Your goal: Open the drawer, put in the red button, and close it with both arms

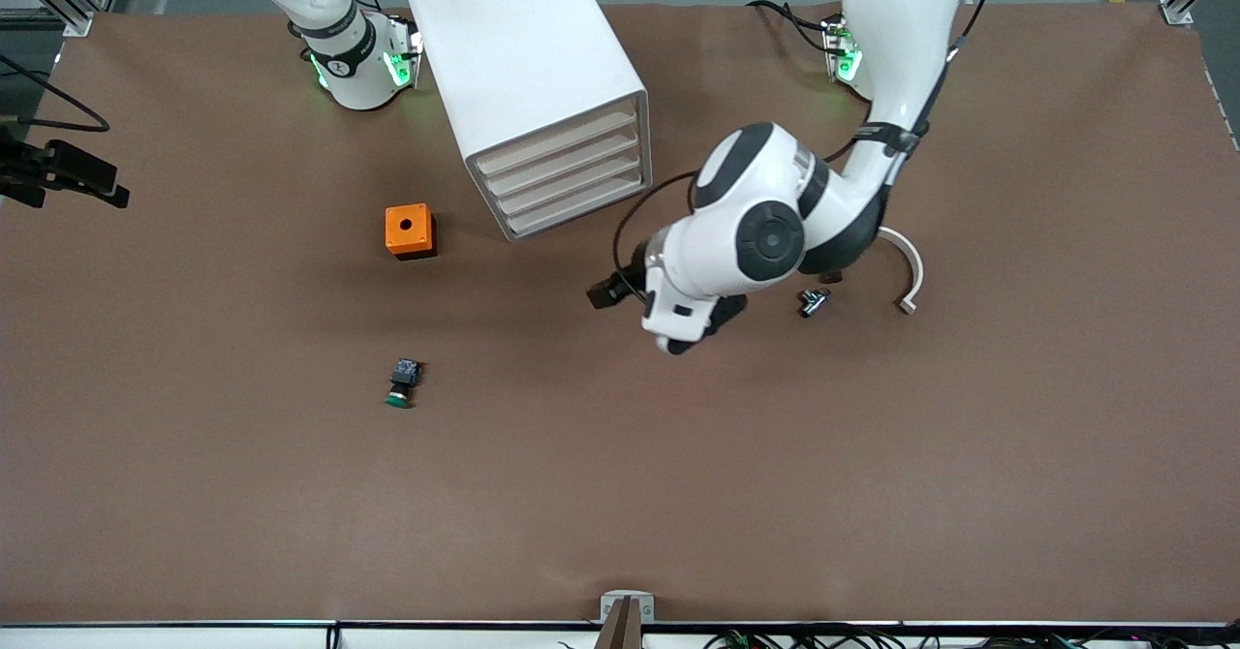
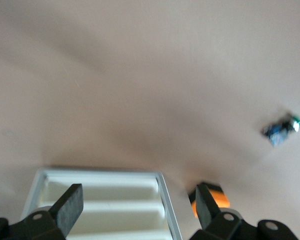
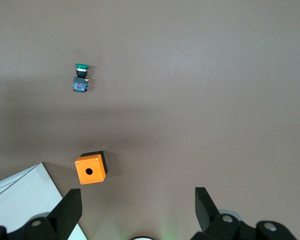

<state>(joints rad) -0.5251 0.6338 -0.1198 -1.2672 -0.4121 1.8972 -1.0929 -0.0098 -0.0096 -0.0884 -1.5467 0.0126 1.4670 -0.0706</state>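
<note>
My left claw (image 2: 138, 188) hangs well above the table (image 1: 678, 494), just in front of the cabinet (image 1: 523, 58). Its two fingers (image 2: 70, 206) stand wide apart and hold nothing. The four drawers (image 1: 572, 169) are all shut. Their cream fronts look toward the front camera and a little toward my left arm's end of the table. This is the relation that matters for me: the claw is on the side where the fronts look, and in the left wrist view the stack shows between my fingers, close. The long edges of the fronts run across from one finger to the other. So I judge that the left arm is the one to pull, and it has only a short way to go (which of the four drawers I should take, I cannot tell from here).

The red button (image 1: 814, 301) lies on the table toward my left arm's end, under the elbow of the left arm and just beside a curved white piece (image 1: 909, 276). It is well apart from the claw, on the side away from where the fingers point. I cannot make out the colour of its cap.

My right claw (image 3: 138, 191) waits up near its own base, open wide and empty. Below it are the orange box (image 1: 409, 231) and the green button (image 1: 401, 385), and I will not touch them
</note>
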